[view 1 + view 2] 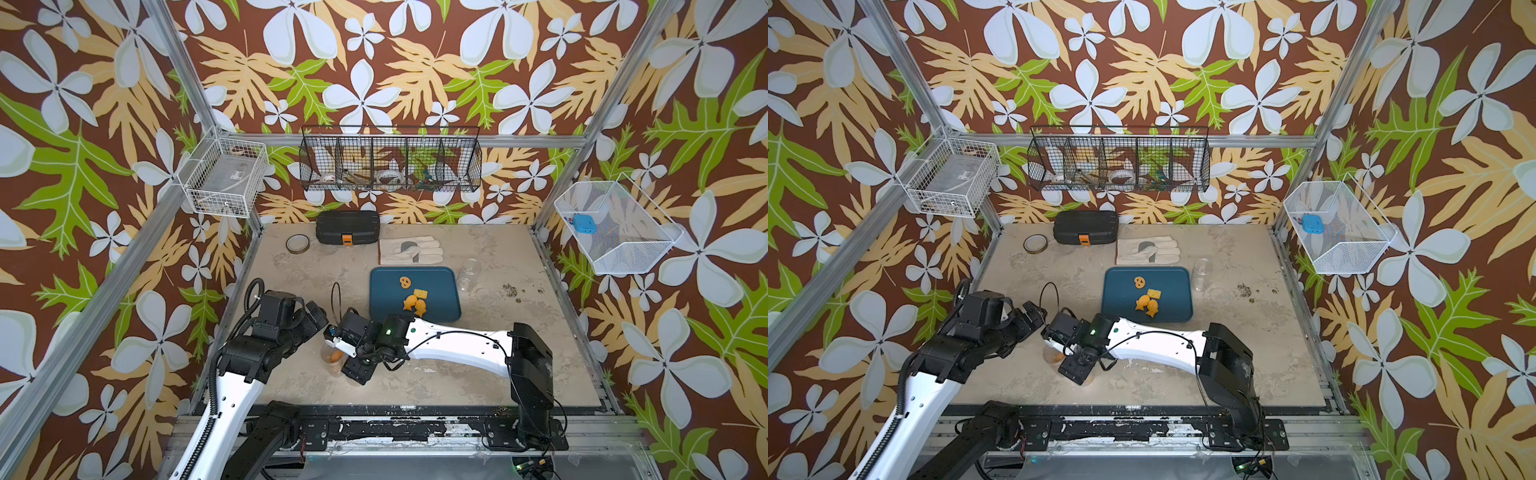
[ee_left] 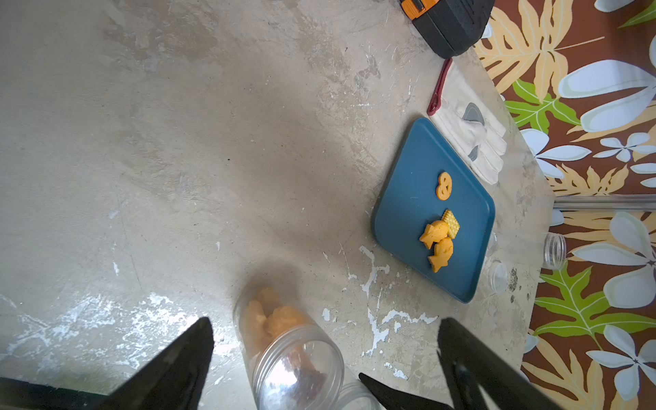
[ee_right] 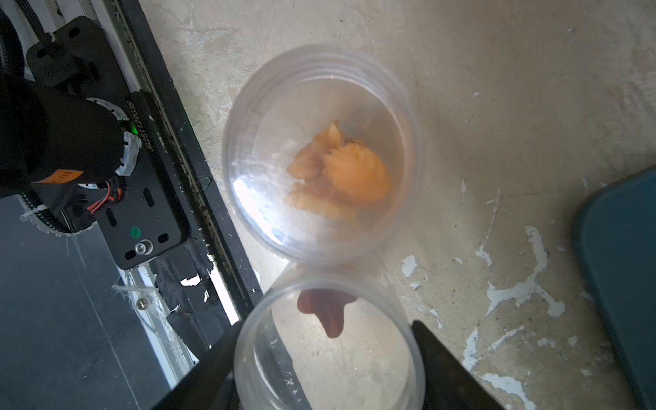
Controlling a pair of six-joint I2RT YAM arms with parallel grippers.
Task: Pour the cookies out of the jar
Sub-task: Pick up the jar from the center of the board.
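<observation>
Your left claw (image 2: 325,319) is spread wide with nothing in it, hanging above the worktop (image 2: 177,142). Below it, framed between its two fingers (image 2: 191,351) in the left wrist view and touching neither, the orange-cookie jar (image 2: 284,340) stands upright. Its mouth is open and there's a clump of orange cookies (image 2: 280,319) at the bottom.

Next along to the right, just beside that jar, your right claw (image 3: 325,322) is set around the brown-cookie jar (image 3: 330,365), a finger close against each side. One brown cookie (image 3: 324,309) sits inside. Whether those fingers are truly clamped or only alongside, I can't tell you.

Now beyond the right claw, toward the back wall and a little to its right, the blue tray (image 1: 386,299) lies flat with loose cookies on it. You've got a pretzel (image 1: 405,282), a square cracker (image 1: 420,294) and two fish (image 1: 420,307), the cracker and fish bunched together. Past the tray from the claw, a pale work glove (image 1: 411,251) lies flat.
</observation>
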